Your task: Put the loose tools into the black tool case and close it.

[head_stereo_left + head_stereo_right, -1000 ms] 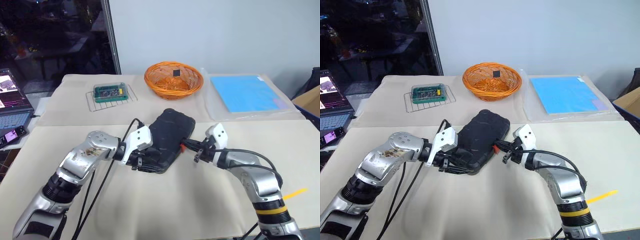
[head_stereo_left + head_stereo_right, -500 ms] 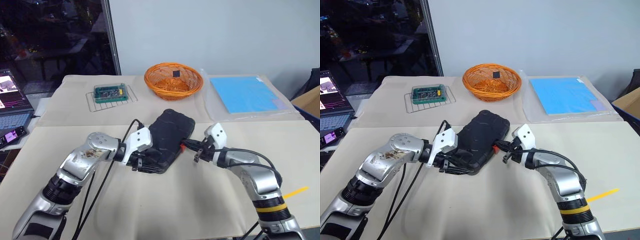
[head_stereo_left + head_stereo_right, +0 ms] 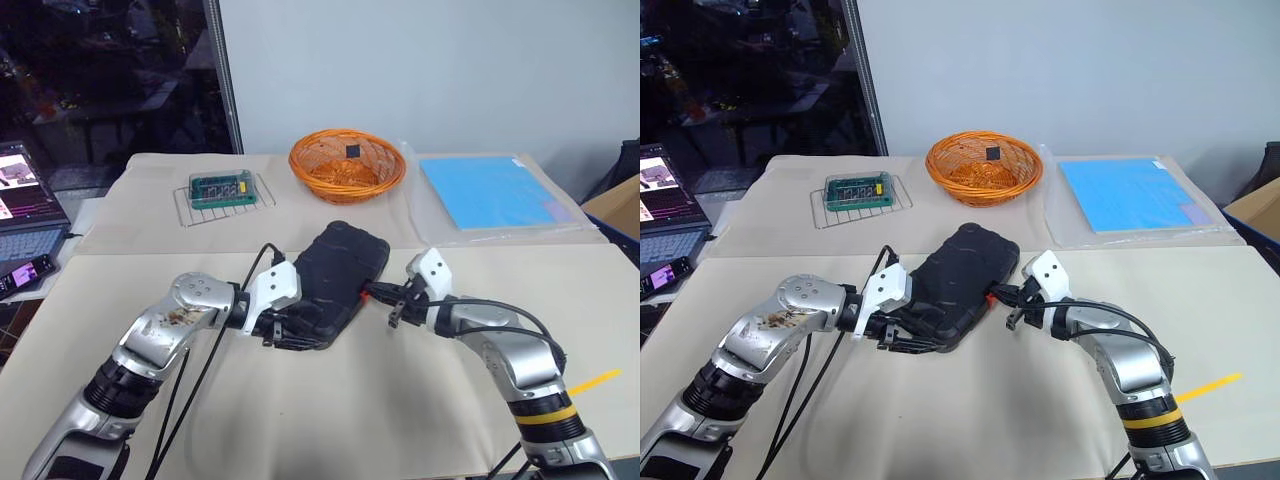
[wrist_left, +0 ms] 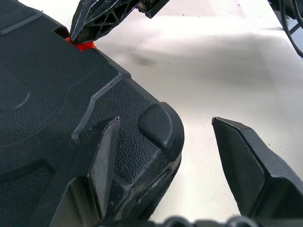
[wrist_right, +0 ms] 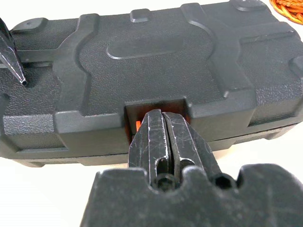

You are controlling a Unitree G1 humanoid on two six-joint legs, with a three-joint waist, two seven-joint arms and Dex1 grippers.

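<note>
The black tool case point(image 3: 335, 275) lies closed on the beige table, at an angle between my arms. My left gripper point(image 4: 165, 124) stands open astride the case's near left corner: one finger point(image 4: 105, 156) lies on the lid and the other point(image 4: 246, 161) hangs over the table beside it. My right gripper point(image 5: 163, 116) is shut, and its tips press into the notch on the case's right edge where the small red latch point(image 5: 137, 125) sits. The same latch point(image 3: 360, 296) shows from above, just off my right gripper point(image 3: 369, 292). The loose tools are out of view.
An orange wicker basket point(image 3: 347, 162) stands behind the case. A green box on a wire rack point(image 3: 222, 187) is at the back left, a blue sheet in a plastic sleeve point(image 3: 490, 190) at the back right. A laptop point(image 3: 25, 200) sits off the table's left side.
</note>
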